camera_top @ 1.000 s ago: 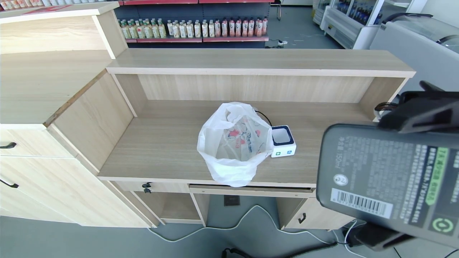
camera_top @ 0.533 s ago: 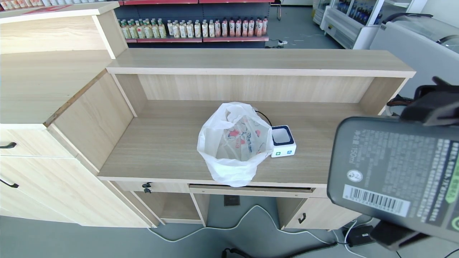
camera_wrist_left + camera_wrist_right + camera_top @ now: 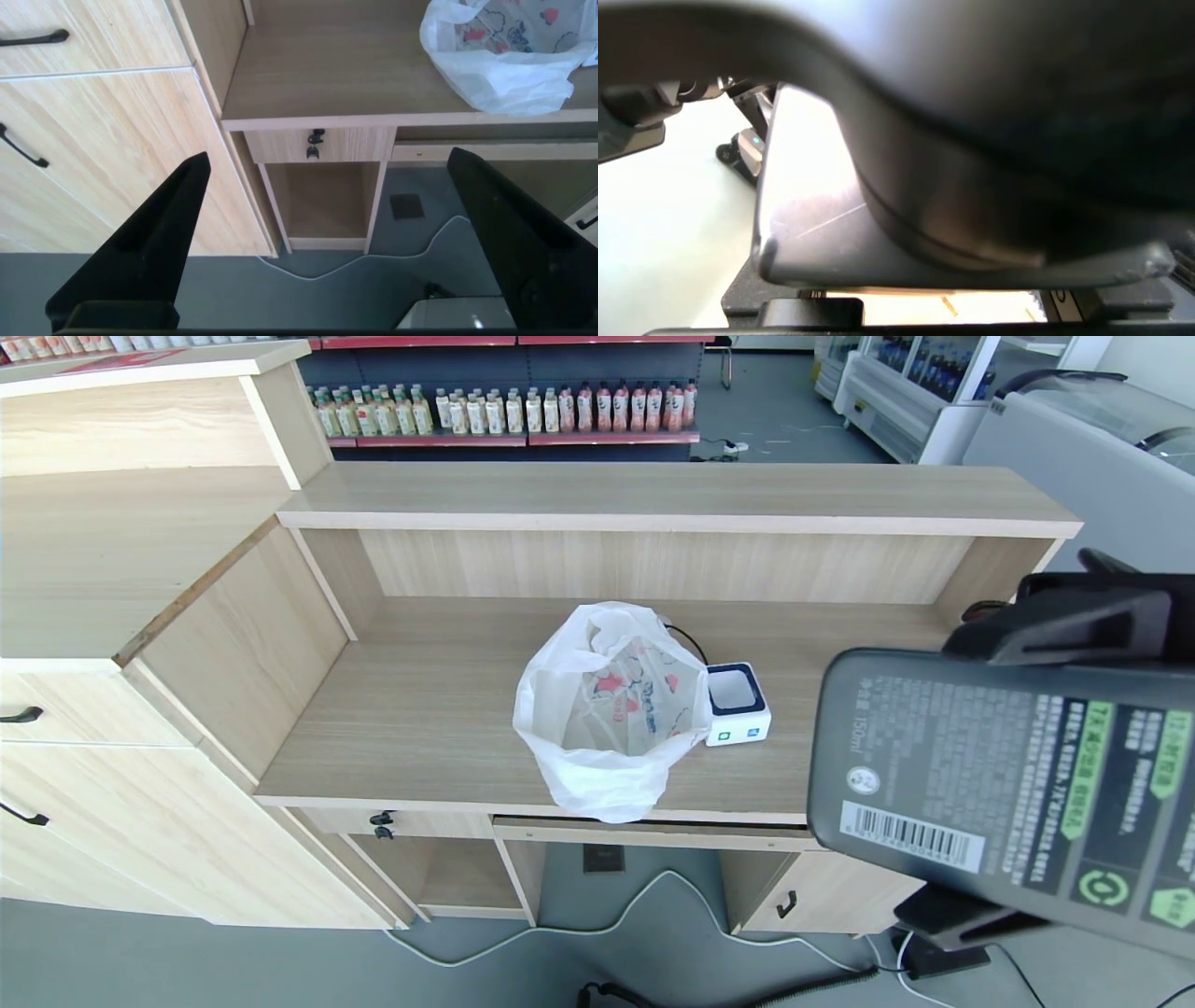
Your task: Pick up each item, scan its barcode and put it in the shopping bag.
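right gripper: pinching one dark grey bottle
left gripper: spread, empty
counter: one shopping bag at front edge, one scanner just beside

worktop: open wood stretch centre-left, between side panel and bag | bag: frame centre, mouth open upward, reachable from above | scanner: just right of bag, cable behind | ledge: caps back wall above | dark pack: lower right, hides worktop's right end
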`<state>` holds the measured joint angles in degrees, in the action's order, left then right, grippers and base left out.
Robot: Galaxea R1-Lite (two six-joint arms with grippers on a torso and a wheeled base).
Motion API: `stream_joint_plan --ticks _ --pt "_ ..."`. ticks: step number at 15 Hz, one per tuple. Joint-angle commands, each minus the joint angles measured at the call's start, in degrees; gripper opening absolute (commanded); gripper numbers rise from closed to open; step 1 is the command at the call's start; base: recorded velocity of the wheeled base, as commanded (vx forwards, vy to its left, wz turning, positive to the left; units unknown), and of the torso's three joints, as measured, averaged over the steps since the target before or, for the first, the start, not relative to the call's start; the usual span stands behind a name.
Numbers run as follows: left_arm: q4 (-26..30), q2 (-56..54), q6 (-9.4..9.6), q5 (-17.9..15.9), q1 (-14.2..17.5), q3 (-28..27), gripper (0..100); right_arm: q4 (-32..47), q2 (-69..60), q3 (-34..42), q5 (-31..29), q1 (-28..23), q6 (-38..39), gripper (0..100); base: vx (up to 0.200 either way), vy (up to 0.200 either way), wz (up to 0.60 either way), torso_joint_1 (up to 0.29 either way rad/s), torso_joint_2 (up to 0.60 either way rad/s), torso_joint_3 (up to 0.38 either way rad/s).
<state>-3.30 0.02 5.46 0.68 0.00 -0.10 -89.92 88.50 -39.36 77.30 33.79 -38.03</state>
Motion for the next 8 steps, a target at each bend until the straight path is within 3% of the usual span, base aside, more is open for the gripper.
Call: stream_joint_plan --ticks 1,8 --pt "0.0 0.0 -0.01 0.0 0.0 0.0 100 -0.1 1.0 0.2 0.0 0.3 -0.5 0 0.0 0.0 0.0 0.0 0.0 0.0" --pt "0.0 0.0 -0.01 0.0 0.0 0.0 100 0.2 -2.6 4.0 0.0 0.9 -0.5 0 0.0 0.0 0.0 0.0 0.0 0.0"
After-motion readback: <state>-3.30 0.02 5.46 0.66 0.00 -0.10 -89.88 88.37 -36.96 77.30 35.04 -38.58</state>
